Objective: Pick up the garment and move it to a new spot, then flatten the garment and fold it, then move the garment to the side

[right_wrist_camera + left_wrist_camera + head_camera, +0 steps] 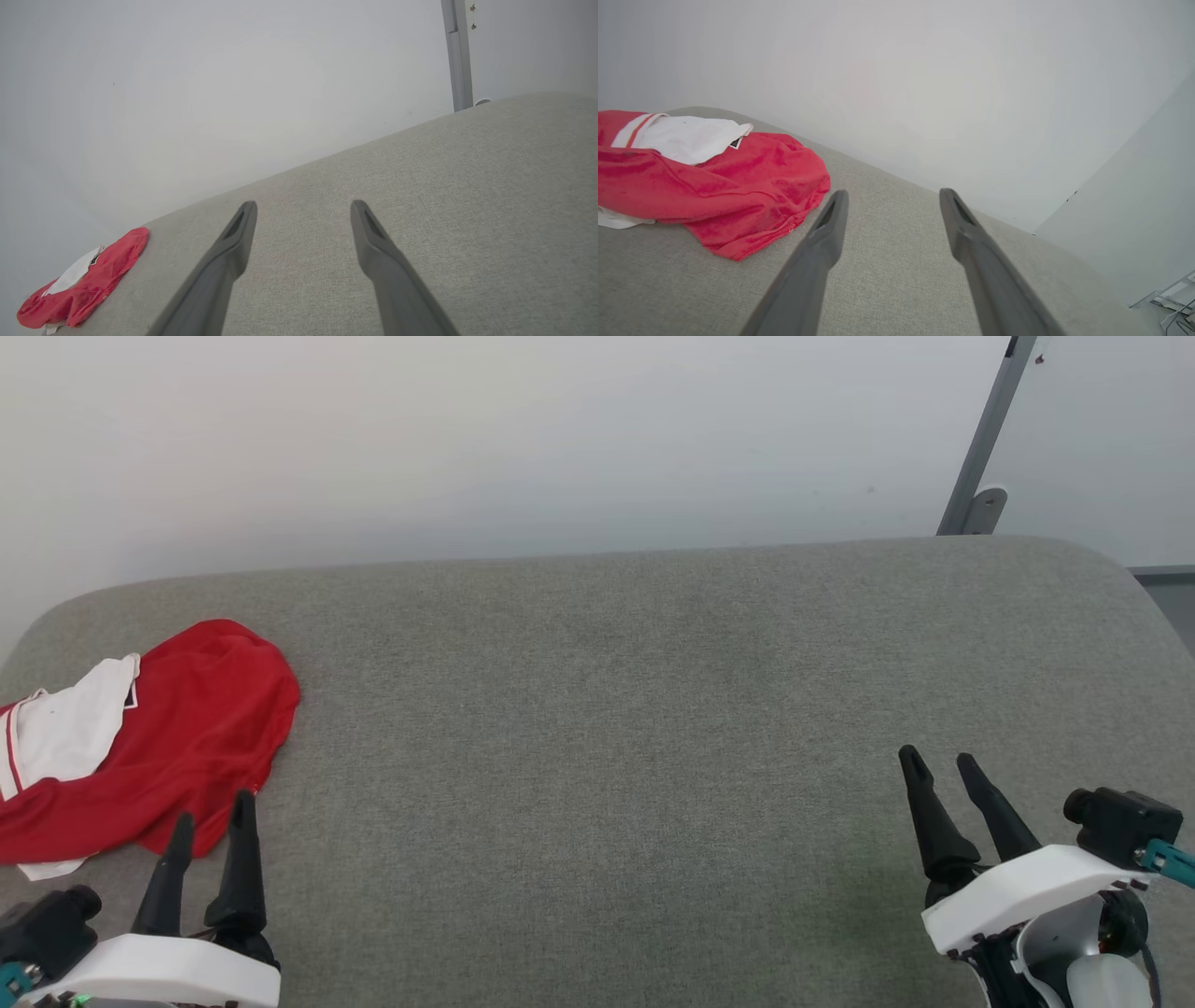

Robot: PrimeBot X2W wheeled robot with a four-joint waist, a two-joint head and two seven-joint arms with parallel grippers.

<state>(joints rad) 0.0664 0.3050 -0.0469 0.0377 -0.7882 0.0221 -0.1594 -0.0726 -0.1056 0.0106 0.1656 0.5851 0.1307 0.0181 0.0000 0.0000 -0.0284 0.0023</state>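
Grey fabric worktop [653, 709] carries, at frame left, a crumpled red-and-white jersey shirt [196, 737], print unreadable; my left tool [213, 810] and right tool [937, 757] both gape empty.

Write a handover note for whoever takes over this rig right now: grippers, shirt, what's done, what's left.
Left gripper: open, empty, beside the near edge of the shirt, not gripping it.
Right gripper: open, empty, over bare fabric on the right, far from the shirt.
Shirt: red with white sleeves, lying crumpled in a heap at the left end of the grey cushion.
Done: nothing visible; the shirt is neither flat nor folded.
Left: pick it up, move it to a new spot, flatten it, fold it, then set it to the side.
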